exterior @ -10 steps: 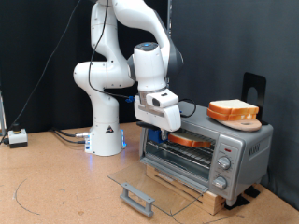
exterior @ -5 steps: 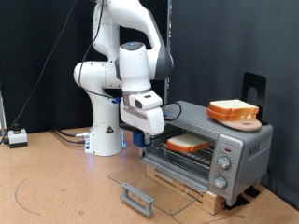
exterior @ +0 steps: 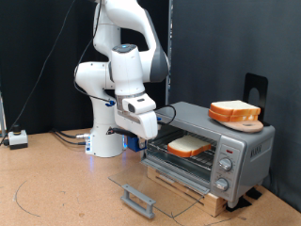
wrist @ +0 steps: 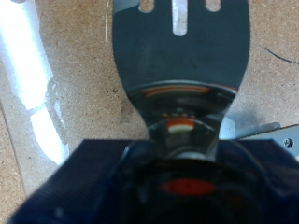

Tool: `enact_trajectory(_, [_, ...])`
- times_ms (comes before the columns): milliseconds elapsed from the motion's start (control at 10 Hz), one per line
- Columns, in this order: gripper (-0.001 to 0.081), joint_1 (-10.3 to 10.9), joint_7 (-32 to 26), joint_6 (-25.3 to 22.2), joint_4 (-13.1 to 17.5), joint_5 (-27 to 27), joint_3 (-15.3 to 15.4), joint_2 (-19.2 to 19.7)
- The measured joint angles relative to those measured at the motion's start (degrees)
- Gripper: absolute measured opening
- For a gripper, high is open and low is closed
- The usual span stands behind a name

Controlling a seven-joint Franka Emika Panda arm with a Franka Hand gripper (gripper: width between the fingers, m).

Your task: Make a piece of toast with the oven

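The silver toaster oven [exterior: 230, 151] stands at the exterior view's right with its glass door [exterior: 150, 184] folded down flat and the grey bar handle [exterior: 139, 200] in front. A single slice of toast [exterior: 189, 144] lies on the wire rack inside. My gripper [exterior: 143, 122] hangs just outside the oven's opening, to the exterior view's left of it. It is shut on a grey slotted spatula [wrist: 182, 51], whose blade is bare in the wrist view, above the wooden tabletop.
A thicker stack of bread slices [exterior: 235, 112] sits on a wooden board on top of the oven. The robot's white base [exterior: 105, 132] stands behind. A small white box [exterior: 16, 138] with cables lies at the far left of the tabletop [exterior: 56, 184].
The gripper has drawn back out of the oven towards the exterior view's left. The toast, which was at the gripper inside the oven, now lies alone on the rack.
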Motion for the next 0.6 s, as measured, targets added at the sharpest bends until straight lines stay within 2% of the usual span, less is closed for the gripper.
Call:
enact_trajectory(300, [0.0395,0.05,-0.20,-0.81,0.07,0.21,0.00,0.05])
enact_trajectory(600, [0.0395,0.95,-0.99,-1.76,0.01,1.33,0.10,0.05])
